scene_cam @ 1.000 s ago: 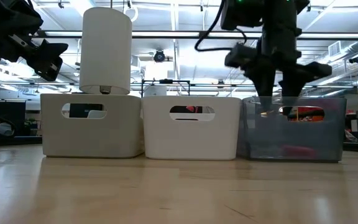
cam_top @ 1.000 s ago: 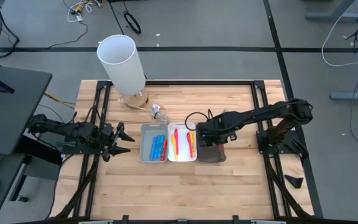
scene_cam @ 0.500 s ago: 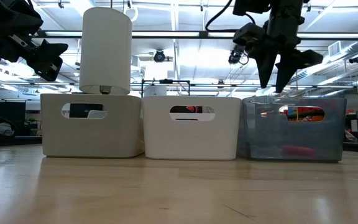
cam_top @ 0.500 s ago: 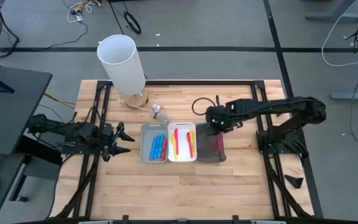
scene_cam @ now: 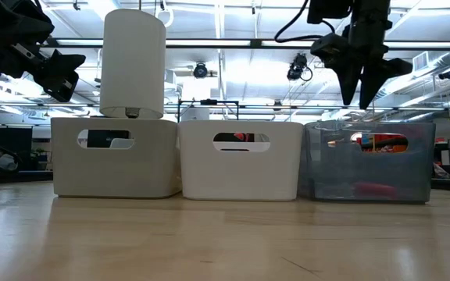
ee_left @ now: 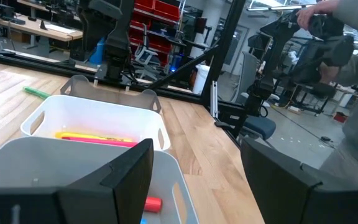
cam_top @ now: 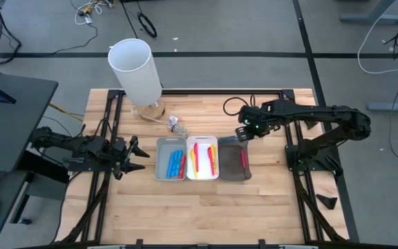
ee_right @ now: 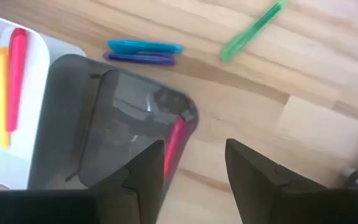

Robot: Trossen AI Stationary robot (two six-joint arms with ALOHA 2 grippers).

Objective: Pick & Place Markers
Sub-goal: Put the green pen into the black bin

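The right gripper (scene_cam: 363, 100) is hovering open and empty above the dark tray's (cam_top: 231, 173) far end. Loose markers (ee_right: 143, 52) are lying on the wood just beyond that tray, long axes across its end, much nearer this arm. The left gripper (cam_top: 133, 158) is waiting, open, left of the trays.

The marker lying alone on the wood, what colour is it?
Green. The marker shows best in the right wrist view.
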